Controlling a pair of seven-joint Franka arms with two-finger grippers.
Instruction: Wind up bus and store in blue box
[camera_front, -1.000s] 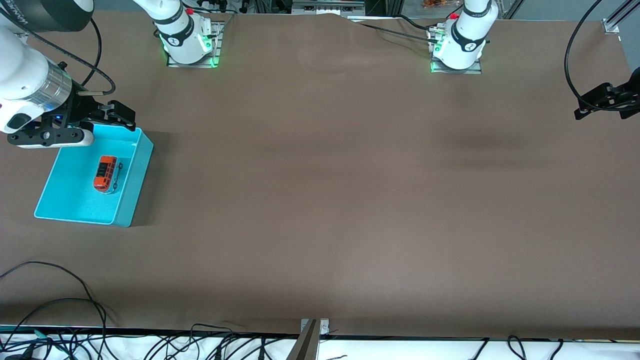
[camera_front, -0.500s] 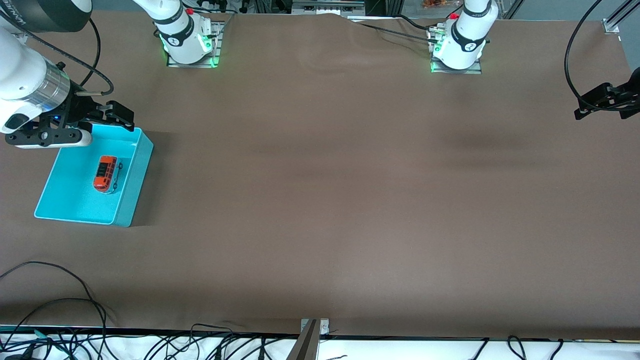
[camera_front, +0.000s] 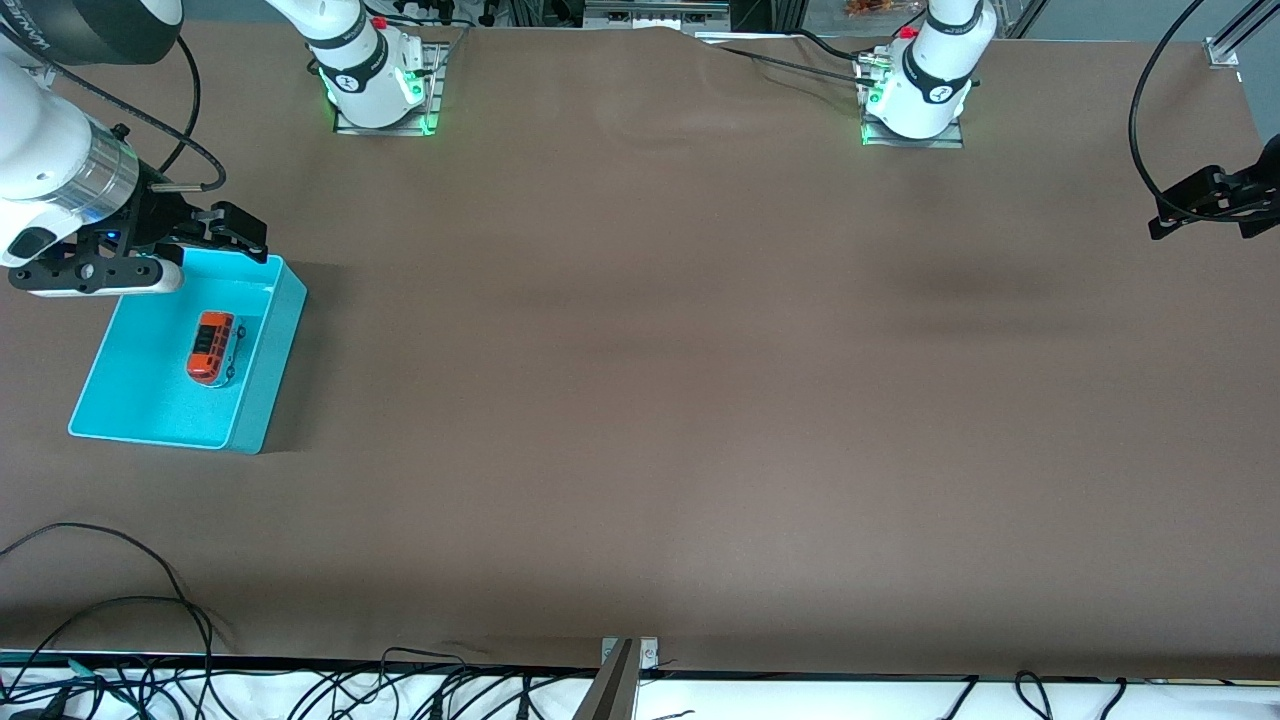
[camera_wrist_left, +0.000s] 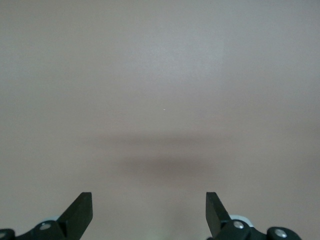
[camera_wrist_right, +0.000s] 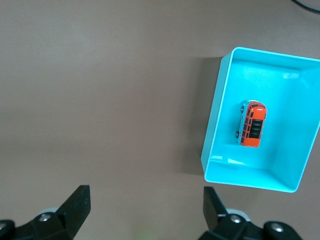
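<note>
Orange-red and small, the bus (camera_front: 213, 347) lies on the floor of the blue box (camera_front: 262, 402), wheels down, lengthwise along the box and apart from its walls. The box stands on the brown table (camera_front: 660, 400) at the right arm's end.

Right gripper (camera_front: 230, 232): held in the air over the box's rim on the side toward the robot bases, fingers spread wide, nothing between them. The right wrist view shows both fingertips (camera_wrist_right: 77, 202) parted over bare table, with the box and bus in sight and untouched.

Left gripper (camera_front: 1200, 205): over the table edge at the left arm's end, well apart from the box, fingers spread and empty; this arm waits.

Step in hand, as a judgement: the storing step appears complete, since the bus sits inside the box and neither gripper holds it. Whether the bus has been wound cannot be told from these views.

Next move, as a judgement: the right arm needs only to stay still, as it is already well above the box.
</note>
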